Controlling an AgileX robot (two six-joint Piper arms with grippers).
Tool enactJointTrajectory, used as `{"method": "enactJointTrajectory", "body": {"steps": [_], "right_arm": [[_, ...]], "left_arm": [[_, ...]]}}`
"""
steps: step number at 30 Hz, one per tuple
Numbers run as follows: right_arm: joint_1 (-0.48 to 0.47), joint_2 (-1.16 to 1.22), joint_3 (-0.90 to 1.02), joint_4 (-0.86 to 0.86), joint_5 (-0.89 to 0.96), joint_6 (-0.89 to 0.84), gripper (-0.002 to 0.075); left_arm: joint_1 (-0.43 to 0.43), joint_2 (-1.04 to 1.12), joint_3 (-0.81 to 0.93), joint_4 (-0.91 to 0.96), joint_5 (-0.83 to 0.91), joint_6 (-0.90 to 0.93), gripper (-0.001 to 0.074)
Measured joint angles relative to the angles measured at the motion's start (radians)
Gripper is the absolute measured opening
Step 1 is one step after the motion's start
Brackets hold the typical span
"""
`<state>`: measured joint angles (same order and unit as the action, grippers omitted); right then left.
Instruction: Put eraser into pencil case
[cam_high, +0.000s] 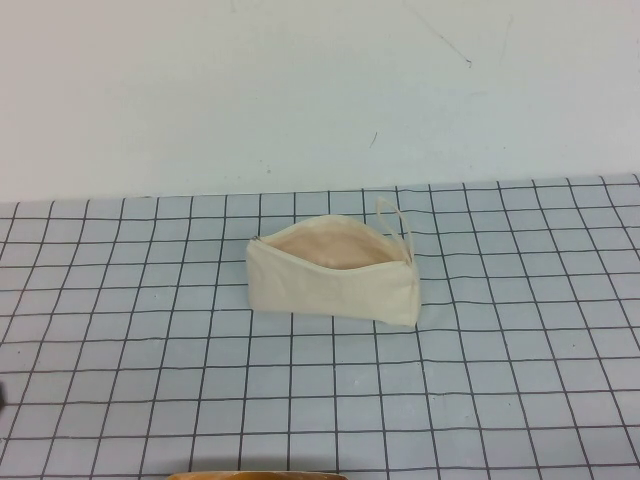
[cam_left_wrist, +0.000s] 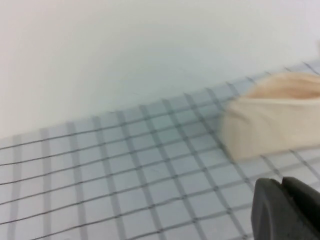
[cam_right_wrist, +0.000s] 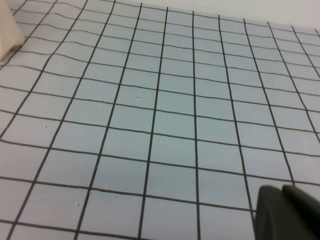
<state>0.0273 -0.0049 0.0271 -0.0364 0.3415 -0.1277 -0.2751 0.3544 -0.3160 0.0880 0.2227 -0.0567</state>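
Observation:
The pencil case (cam_high: 330, 283) is a cream fabric pouch lying on the gridded mat (cam_high: 500, 380) at mid-table. Its zip is open, showing peach lining, and its thin pull loop (cam_high: 396, 220) stands up at the right end. It also shows in the left wrist view (cam_left_wrist: 280, 120) and as a corner in the right wrist view (cam_right_wrist: 7, 30). The eraser shows in no view. My left gripper (cam_left_wrist: 282, 182) is shut and empty, high over the mat, short of the pouch. My right gripper (cam_right_wrist: 281, 189) is shut and empty over bare mat, away from the pouch. Neither gripper shows in the high view.
A plain white surface (cam_high: 300, 90) lies beyond the mat's far edge. A thin tan-orange rim (cam_high: 255, 476) shows at the bottom edge of the high view. A dark speck (cam_high: 2, 397) sits at the left edge.

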Motion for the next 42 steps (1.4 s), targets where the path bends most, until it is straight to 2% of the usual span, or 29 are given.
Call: {"method": "enactJointTrajectory", "body": {"steps": [6,13,23,42], "right_arm": [[0.0,0.0,0.0,0.0,0.0,0.0,-0.0001],[0.0,0.0,0.0,0.0,0.0,0.0,-0.0001],[0.0,0.0,0.0,0.0,0.0,0.0,-0.0001],[0.0,0.0,0.0,0.0,0.0,0.0,-0.0001]], "left_arm": [[0.203,-0.193,0.196,-0.002,-0.109,0.005,-0.0001],[0.298,-0.334,0.336,-0.034,-0.118,0.008,-0.0001],[0.312,-0.362,0.341,-0.079,0.082,0.026,-0.0001],[0.312,-0.363,0.34,-0.088,0.095,0.032,-0.0001]]}}
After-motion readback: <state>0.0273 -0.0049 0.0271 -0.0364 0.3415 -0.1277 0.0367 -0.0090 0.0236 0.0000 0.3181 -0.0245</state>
